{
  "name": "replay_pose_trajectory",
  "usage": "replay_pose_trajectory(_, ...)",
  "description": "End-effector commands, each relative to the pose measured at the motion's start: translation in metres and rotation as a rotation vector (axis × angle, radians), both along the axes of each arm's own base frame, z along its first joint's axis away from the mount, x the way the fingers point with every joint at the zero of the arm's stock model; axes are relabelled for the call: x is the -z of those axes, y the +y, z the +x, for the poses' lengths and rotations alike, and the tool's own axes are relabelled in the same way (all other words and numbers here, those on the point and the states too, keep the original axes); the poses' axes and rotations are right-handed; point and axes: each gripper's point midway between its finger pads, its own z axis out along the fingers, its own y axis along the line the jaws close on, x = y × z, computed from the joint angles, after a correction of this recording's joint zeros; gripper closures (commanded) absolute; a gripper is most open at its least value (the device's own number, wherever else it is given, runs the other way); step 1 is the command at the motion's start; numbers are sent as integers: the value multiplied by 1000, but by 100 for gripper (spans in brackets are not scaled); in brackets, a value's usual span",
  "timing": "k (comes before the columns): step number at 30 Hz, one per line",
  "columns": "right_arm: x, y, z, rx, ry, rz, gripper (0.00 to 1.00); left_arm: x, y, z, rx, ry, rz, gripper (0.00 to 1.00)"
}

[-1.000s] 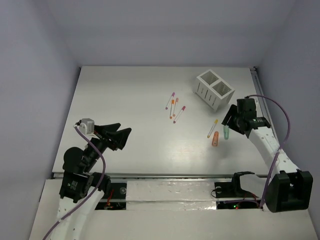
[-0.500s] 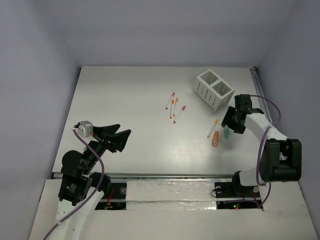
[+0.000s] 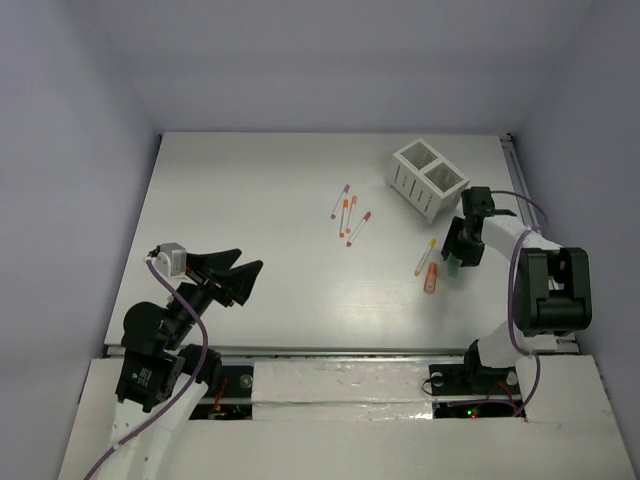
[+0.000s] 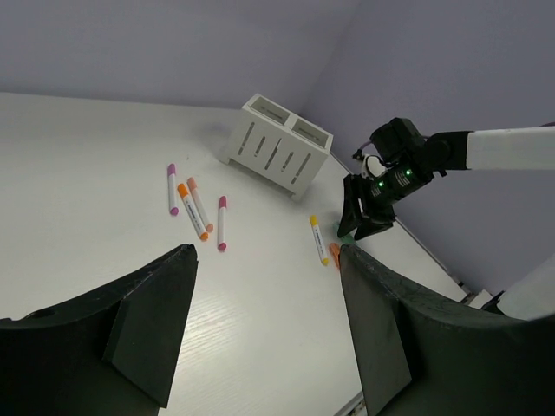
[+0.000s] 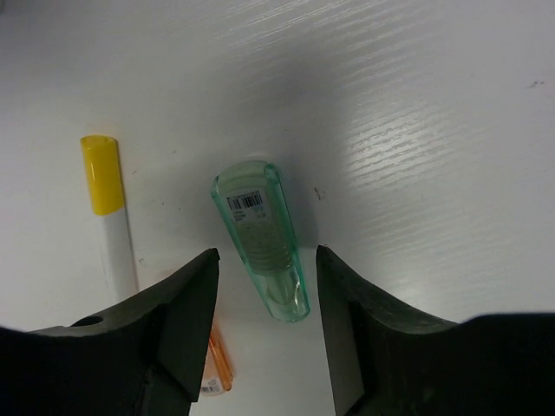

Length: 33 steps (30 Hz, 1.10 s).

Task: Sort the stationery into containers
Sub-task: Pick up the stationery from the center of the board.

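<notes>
A short green tube (image 5: 260, 238) lies flat on the white table, also seen in the top view (image 3: 453, 266). My right gripper (image 5: 267, 260) is open and low over it, one finger on each side, not touching; in the top view it is the dark head (image 3: 459, 244) just above the tube. A yellow-capped white pen (image 3: 425, 257) and a short orange tube (image 3: 430, 279) lie just left of it. Several thin pens with purple, orange and pink caps (image 3: 347, 214) lie mid-table. The white two-compartment box (image 3: 430, 179) stands behind. My left gripper (image 3: 243, 276) is open and empty at the near left.
The table's right edge with a metal rail (image 3: 521, 195) runs close beside the right arm. Grey walls close in the back and sides. In the left wrist view the box (image 4: 276, 143) and the pens (image 4: 195, 208) lie far ahead of the left fingers.
The right arm has folded in and its gripper has come down and slightly left over the green tube. The left arm and all stationery have stayed put.
</notes>
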Motion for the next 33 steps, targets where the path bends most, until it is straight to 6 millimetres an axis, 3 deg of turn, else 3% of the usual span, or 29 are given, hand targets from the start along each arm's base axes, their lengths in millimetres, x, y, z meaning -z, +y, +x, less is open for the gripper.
replay_pose_trajectory(1, -10, -2, 25, -4, -72, -9, 47, -24, 2, -8, 6, -80, -15, 37)
replay_pose_trajectory(10, -3, -7, 37, 5, -75, -31, 53, -21, -1, -6, 19, -69, -9, 37)
replay_pose_trajectory(13, -1, -9, 40, 12, -65, -45, 70, -20, -2, -6, 20, -65, -9, 37)
replay_pose_trajectory(14, -1, -12, 39, 21, -63, -58, 80, -20, -1, -6, 18, -65, -9, 37)
replay_pose_trajectory(18, -26, -13, 36, 51, -138, -58, 86, -21, -1, -6, 18, -66, -10, 37)
replay_pose_trajectory(19, -52, -11, 38, 50, -219, -50, 86, -20, -1, -5, 17, -63, -10, 37)
replay_pose_trajectory(22, -96, -2, 38, 31, -351, 1, 88, -19, -2, -4, 20, -54, -7, 37)
replay_pose_trajectory(24, -138, 8, 39, 2, -471, 49, 88, -18, -2, -4, 20, -52, -7, 37)
replay_pose_trajectory(28, -220, 19, 58, -36, -688, 101, 88, -17, -3, -2, 21, -44, -8, 37)
replay_pose_trajectory(32, -262, 19, 89, -48, -800, 97, 86, -14, -6, 0, 30, -31, -3, 38)
replay_pose_trajectory(33, -260, 17, 104, -45, -803, 89, 86, -13, -6, 1, 31, -29, -1, 37)
